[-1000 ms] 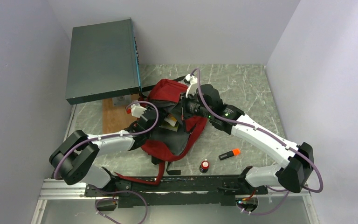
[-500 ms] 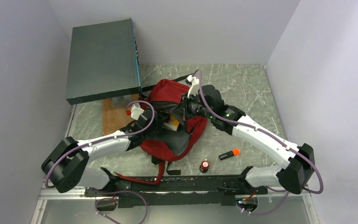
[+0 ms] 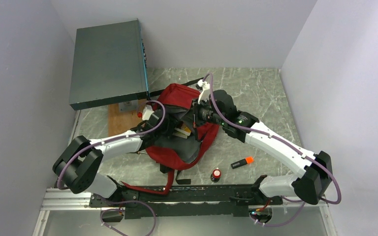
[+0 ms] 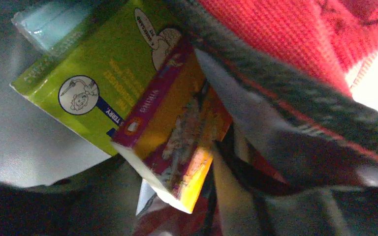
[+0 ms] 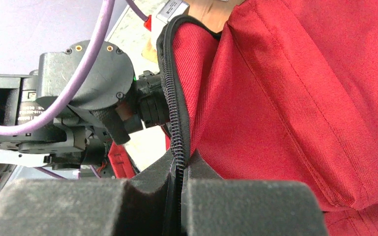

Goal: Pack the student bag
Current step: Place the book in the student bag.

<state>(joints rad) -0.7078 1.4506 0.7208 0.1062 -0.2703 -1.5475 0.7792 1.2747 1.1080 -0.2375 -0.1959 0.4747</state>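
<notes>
Pinching student bag (image 3: 178, 96) rim: right tool (image 5: 177, 195); left tool (image 3: 173, 128) inside.

There is one student bag (image 3: 177, 96) on the bench (image 3: 256, 93). Three packed things show in its opening in the left wrist view: one lime-green book (image 4: 93, 73), one yellow and purple book (image 4: 177, 132), and one pale blue-green item (image 4: 44, 24) of which only a corner shows. Two small things lie loose toward the near edge of the bench: one black stick with an orange end (image 3: 241, 162) and one small round red thing (image 3: 216, 173). At the far left corner stands one dark grey case (image 3: 107, 61), with one brown board (image 3: 120, 125) partly under it. There are two arms, the left arm (image 3: 118, 145) and the right arm (image 3: 275, 142). Each carries one tool: the left tool (image 3: 169, 127) and the right tool (image 5: 177, 201).
</notes>
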